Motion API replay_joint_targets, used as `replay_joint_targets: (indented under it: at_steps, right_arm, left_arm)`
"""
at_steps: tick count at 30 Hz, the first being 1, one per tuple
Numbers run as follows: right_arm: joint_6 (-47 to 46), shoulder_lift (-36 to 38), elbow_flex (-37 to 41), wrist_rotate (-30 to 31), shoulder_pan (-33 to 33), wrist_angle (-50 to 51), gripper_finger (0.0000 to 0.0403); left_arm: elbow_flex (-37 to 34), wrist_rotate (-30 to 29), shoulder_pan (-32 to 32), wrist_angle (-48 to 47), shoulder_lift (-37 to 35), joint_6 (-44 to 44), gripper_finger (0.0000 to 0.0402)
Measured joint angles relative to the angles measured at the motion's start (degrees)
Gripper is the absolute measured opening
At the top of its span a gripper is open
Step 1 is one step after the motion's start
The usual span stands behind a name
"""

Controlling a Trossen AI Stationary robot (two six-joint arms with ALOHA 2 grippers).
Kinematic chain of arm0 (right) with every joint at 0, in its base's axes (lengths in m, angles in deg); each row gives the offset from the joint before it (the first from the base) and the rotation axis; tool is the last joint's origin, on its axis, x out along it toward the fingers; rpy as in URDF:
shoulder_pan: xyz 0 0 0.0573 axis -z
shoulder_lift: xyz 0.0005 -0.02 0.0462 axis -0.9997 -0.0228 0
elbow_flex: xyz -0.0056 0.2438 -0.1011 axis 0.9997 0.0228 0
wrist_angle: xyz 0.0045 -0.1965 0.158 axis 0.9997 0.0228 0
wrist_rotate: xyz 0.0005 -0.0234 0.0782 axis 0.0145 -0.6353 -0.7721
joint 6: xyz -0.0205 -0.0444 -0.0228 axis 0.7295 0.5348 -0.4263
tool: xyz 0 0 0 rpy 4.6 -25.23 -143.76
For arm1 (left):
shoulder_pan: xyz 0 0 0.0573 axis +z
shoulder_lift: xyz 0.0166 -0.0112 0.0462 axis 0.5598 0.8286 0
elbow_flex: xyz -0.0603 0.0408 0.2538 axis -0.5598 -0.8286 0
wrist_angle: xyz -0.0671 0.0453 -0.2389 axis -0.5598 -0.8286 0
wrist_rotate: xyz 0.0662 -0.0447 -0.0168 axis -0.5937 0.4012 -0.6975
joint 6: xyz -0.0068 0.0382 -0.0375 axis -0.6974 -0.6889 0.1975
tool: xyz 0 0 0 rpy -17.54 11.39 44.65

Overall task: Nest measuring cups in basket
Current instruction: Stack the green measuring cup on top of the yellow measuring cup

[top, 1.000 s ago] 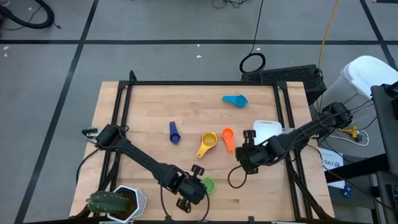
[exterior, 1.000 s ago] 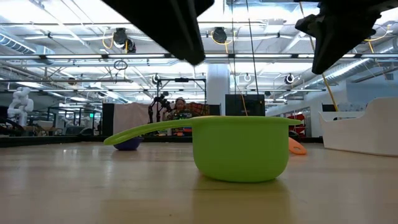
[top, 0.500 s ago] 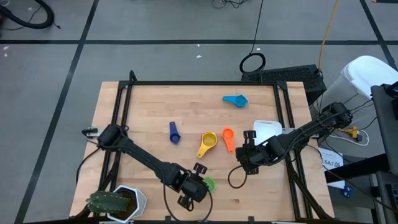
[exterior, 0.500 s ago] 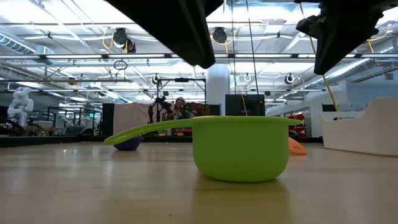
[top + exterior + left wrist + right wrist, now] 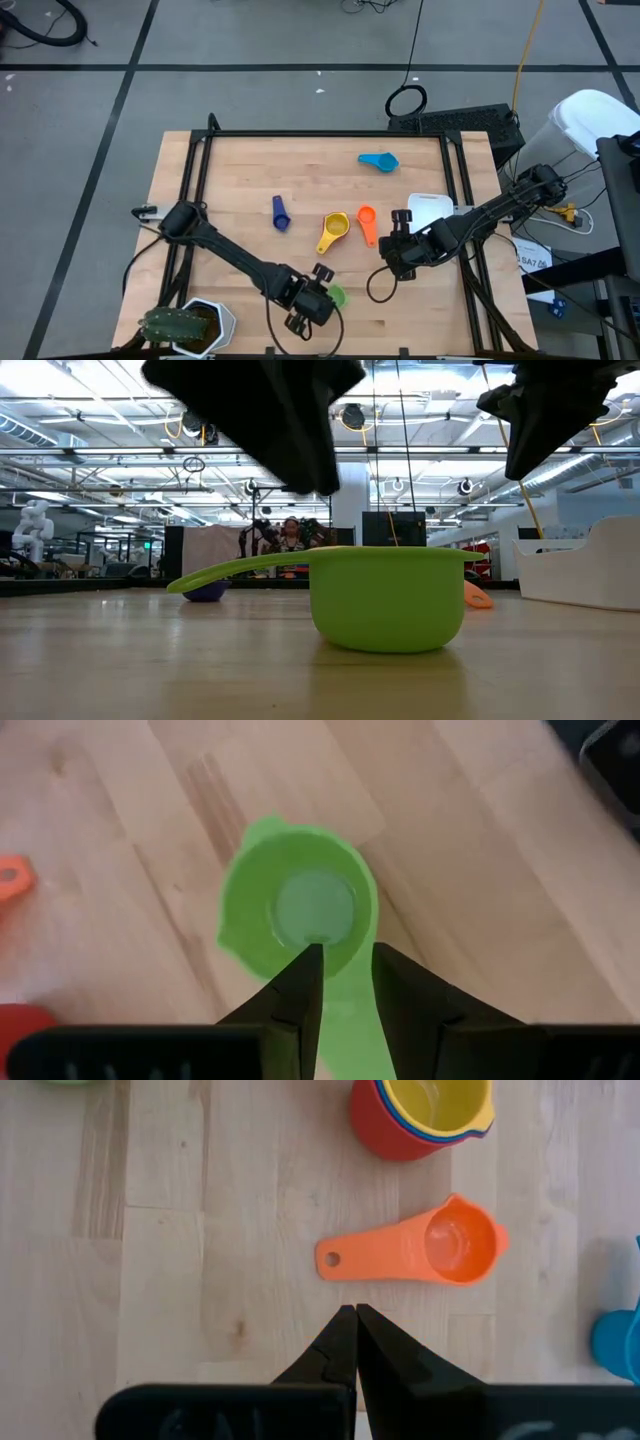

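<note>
A green measuring cup (image 5: 335, 295) (image 5: 300, 905) stands upright on the table near its front edge, handle (image 5: 240, 567) level. My left gripper (image 5: 347, 952) (image 5: 310, 475) hovers over that handle, partly open, clear of the cup. An orange cup (image 5: 415, 1250) lies on the table ahead of my shut right gripper (image 5: 355, 1312) (image 5: 390, 255), which is above the table. A red cup with a blue and a yellow cup nested inside (image 5: 420, 1115) (image 5: 335, 228) stands left of the orange one. The white basket (image 5: 428, 208) sits at the right.
A dark blue cup (image 5: 280, 212) lies left of centre and a light blue cup (image 5: 378, 160) toward the far edge. A white hexagonal pot with a plant (image 5: 190, 325) stands at the near left corner. Bare wood lies between the green cup and the basket.
My left gripper has rolled a little about its own axis while staying above the green cup's handle. The cup has stayed in place.
</note>
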Motion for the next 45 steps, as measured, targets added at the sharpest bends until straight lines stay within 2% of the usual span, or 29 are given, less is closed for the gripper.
replay_joint_targets:
  at_steps: [20, 42, 45]
  right_arm:
    - [-0.97, -0.02, 0.0, -1.31, -0.04, 0.72, 0.0]
    - [-0.94, -0.02, 0.0, -1.34, -0.04, 0.74, 0.0]
    - [-0.91, -0.02, 0.0, -1.34, -0.04, 0.72, 0.0]
  left_arm:
    - [-0.05, 3.27, 0.72, 2.45, 4.48, -1.42, 0.0093]
    - [0.0, 2.63, 2.14, 0.17, 4.67, 1.01, 0.0092]
    - [0.0, 2.69, 2.21, -0.58, 4.67, 1.47, 0.0074]
